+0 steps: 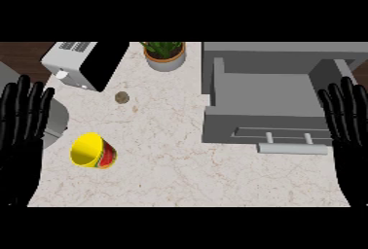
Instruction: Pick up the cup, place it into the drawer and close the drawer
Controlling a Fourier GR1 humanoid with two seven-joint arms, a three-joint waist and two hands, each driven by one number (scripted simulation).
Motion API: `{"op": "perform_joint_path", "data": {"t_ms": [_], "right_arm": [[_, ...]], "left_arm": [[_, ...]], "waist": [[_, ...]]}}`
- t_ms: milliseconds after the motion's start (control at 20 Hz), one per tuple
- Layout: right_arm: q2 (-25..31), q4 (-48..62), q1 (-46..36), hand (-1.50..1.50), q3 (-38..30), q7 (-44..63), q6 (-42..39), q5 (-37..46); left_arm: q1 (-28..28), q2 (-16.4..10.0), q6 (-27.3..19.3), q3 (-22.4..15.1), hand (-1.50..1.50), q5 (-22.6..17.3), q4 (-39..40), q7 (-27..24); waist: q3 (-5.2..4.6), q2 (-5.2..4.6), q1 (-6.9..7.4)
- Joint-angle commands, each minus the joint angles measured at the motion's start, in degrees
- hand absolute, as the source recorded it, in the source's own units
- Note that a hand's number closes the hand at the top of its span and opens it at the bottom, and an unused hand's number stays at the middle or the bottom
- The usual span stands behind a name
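A yellow cup with a red and green band lies tilted on the marble counter at the left, its mouth facing up and to the left. A grey drawer stands pulled open at the right, its inside bare, with a bar handle on its front. My left hand rests open at the left edge, fingers up, beside the cup and apart from it. At the right edge my right hand rests open, fingers up, next to the drawer's right side.
A toaster with a black side stands at the back left. A potted plant sits at the back centre. A small brown round thing lies on the counter ahead of the cup. A grey rounded object shows behind my left hand.
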State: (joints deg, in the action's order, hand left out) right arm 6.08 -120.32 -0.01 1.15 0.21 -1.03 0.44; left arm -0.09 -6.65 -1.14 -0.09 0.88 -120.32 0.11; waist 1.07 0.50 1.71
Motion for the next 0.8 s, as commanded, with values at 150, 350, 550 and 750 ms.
{"op": "perform_joint_path", "data": {"t_ms": [150, 350, 550, 750], "right_arm": [[-0.6, -1.1, 0.0, -1.50, -1.5, -0.2, 0.9, -0.8], [2.2, 3.0, -0.6, -1.50, -1.5, 1.2, -0.6, 1.9], [0.9, 3.6, 0.4, -1.50, 0.8, -1.0, -0.8, 3.5], [2.9, 4.9, -2.1, -1.50, -3.1, 0.3, -2.6, 0.6]], "left_arm": [[4.7, -5.3, 15.5, -1.9, -1.50, -14.2, -2.6, -2.7], [10.5, -6.8, 23.4, -1.3, -1.50, -30.7, 0.4, 2.0], [7.5, -12.8, 29.7, 7.0, -1.50, -40.6, 9.8, 2.1], [10.8, -14.9, 37.2, 11.4, -1.50, -44.8, 14.2, 0.5]], "waist": [[-1.15, -0.31, -1.56], [-1.24, -0.65, -0.68], [-1.11, -0.63, -1.72], [-1.09, -0.53, -1.52]]}}
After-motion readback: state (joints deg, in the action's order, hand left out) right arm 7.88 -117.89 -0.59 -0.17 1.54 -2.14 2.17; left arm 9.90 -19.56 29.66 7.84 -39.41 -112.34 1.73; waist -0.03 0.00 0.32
